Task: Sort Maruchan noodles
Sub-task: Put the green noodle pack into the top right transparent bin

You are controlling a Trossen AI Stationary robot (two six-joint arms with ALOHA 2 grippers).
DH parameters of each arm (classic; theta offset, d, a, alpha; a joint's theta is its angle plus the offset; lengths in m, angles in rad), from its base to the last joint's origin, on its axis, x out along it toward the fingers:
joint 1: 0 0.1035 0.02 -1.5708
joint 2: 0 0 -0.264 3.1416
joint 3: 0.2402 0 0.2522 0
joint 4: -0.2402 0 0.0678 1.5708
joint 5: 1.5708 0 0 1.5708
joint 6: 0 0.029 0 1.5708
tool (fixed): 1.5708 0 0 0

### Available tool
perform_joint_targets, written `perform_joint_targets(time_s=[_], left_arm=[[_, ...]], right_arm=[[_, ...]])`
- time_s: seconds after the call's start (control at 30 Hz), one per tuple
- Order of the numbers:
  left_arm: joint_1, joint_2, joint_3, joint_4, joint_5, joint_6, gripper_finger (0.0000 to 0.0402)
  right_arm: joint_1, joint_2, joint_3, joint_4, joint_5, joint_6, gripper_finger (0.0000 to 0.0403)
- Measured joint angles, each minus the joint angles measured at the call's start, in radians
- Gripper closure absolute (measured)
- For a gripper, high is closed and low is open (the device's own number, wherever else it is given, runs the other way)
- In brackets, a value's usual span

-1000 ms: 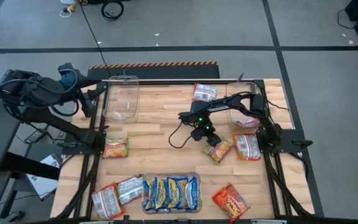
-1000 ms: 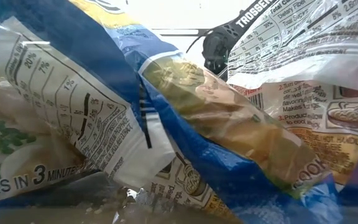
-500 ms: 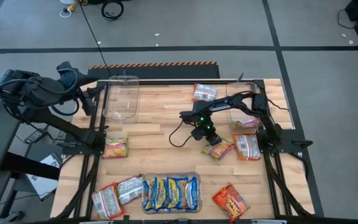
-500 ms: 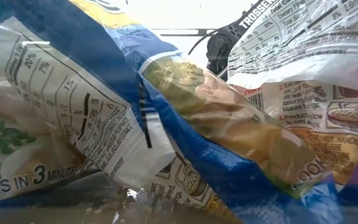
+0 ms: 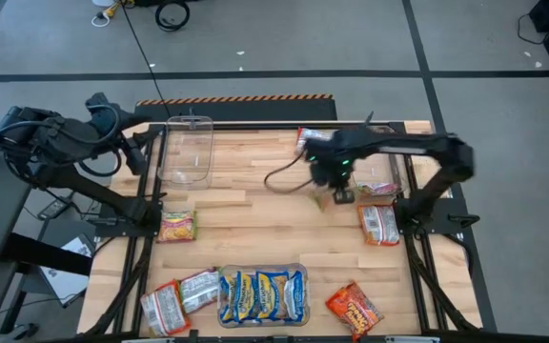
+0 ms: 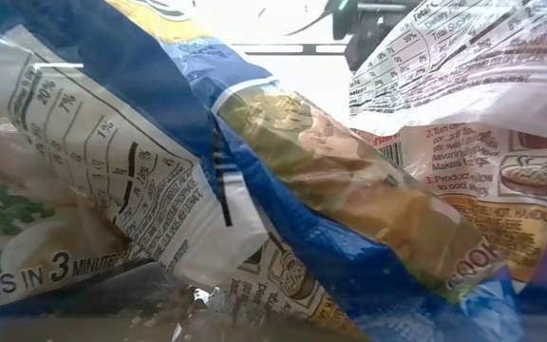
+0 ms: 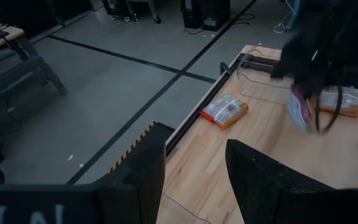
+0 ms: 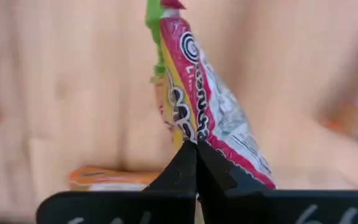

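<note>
Right tool [image 5: 336, 197] pinches a pink-green packet [image 8: 197, 118] by its edge, fingers pressed together on the wrapper; the packet hangs off the table [image 5: 255, 219], above the boards just beside the right-hand clear bin [image 5: 377, 167]. From the left wrist it shows as a pink-green blur [image 7: 300, 107] under the dark right arm. Left tool [image 7: 194, 177] waits off the table's far-left corner, fingers spread, nothing between them. Other packets: one orange-red [image 5: 315, 141] near the table's far edge, one [image 5: 379, 224] at the right edge, one [image 5: 354, 310] at the near right, one yellow-red [image 5: 176, 226] at the left edge, two [image 5: 179, 297] at the near left corner. Blue-and-yellow packets [image 5: 261, 295] fill the near middle bin and block most of the low view [image 6: 254, 190]. The far-left bin [image 5: 186, 151] holds none.
</note>
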Motion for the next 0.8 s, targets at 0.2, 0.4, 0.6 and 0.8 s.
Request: perform_joint_targets(time_s=[0.2,0.4,0.6,0.8], left_arm=[[0.0,0.0,0.0,0.0,-0.003,-0.001,0.023],[0.0,0.0,0.0,0.002,-0.021,-0.02,0.023],[0.0,0.007,0.0,0.008,-0.022,-0.066,0.023],[0.0,0.033,0.0,0.009,-0.005,-0.132,0.023]], right_arm=[[-0.071,-0.244,-0.006,-0.053,0.271,0.213,0.04],[-0.165,-0.449,-0.175,-0.075,0.489,0.306,0.04],[-0.273,-0.591,-0.505,0.172,0.53,0.271,0.04],[-0.303,-0.602,-0.686,0.313,0.447,0.25,0.04]])
